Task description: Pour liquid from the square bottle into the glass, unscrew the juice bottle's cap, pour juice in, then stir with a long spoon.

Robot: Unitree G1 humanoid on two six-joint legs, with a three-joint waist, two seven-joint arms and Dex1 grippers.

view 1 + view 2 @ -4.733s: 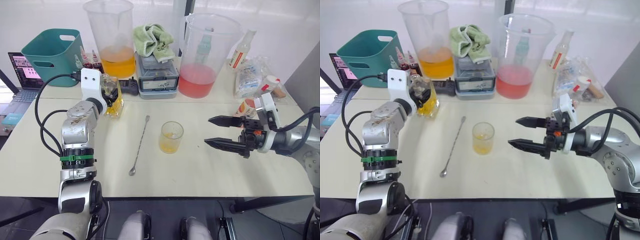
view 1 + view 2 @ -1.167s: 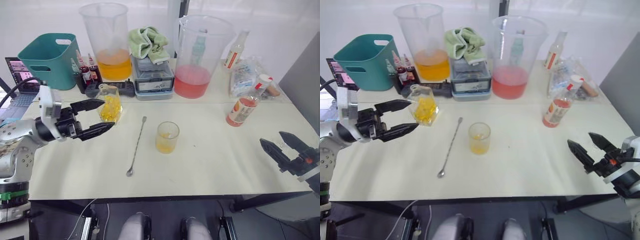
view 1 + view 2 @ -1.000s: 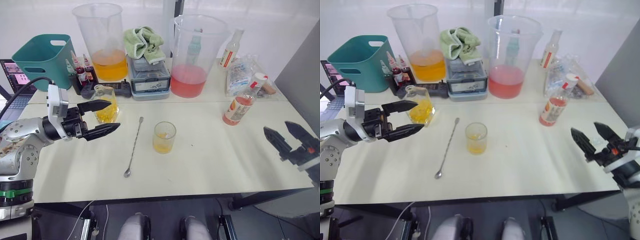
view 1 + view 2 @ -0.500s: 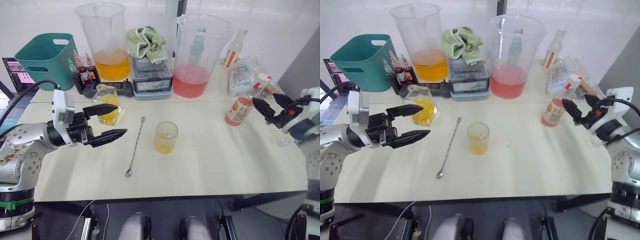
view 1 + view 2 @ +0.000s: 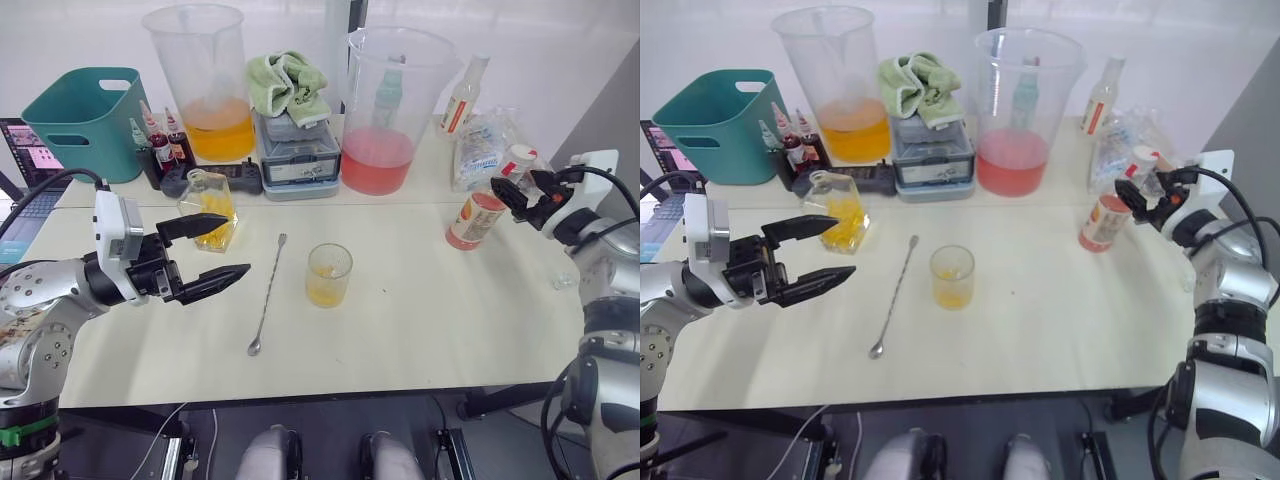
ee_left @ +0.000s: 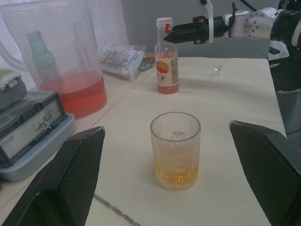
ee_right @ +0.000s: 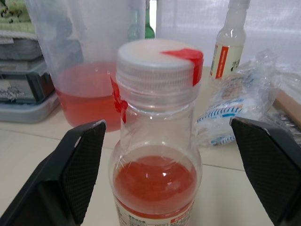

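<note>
Nearest thing on the counter (image 5: 420, 330) is the long spoon (image 5: 265, 297), thin silver rod lying flat w/ its small oval bowl toward the robot. Just beside it the glass (image 5: 329, 274), ribbed clear tumbler, upright, w/ a shallow layer of yellow liquid (image 6: 174, 175) at the bottom. Left wrist cam shows the ribbing and liquid level way better than the head cam does.

Left end effector (image 5: 208, 254) hovers over the counter left of the spoon, black fingers spread wide, holding nothing. Behind it the square bottle (image 5: 208, 207), angular clear glass w/ yellow contents, sits upright near the back seam.

Right side: juice bottle (image 5: 478, 209) stands upright, slim clear plastic, pink-red juice (image 7: 154, 179), orange-red label. Right end effector (image 5: 515, 193) is up by its neck, fingers apart on either side, not clamped. Right wrist cam is the only pic w/ real detail on the cap (image 7: 157, 65): white ridged plastic, red tab, still screwed on.

Further back: two big clear jugs, orange one (image 5: 203, 82) and pink one (image 5: 385, 105), a teal basket (image 5: 82, 118), green cloth (image 5: 288, 84) on a grey box.
</note>
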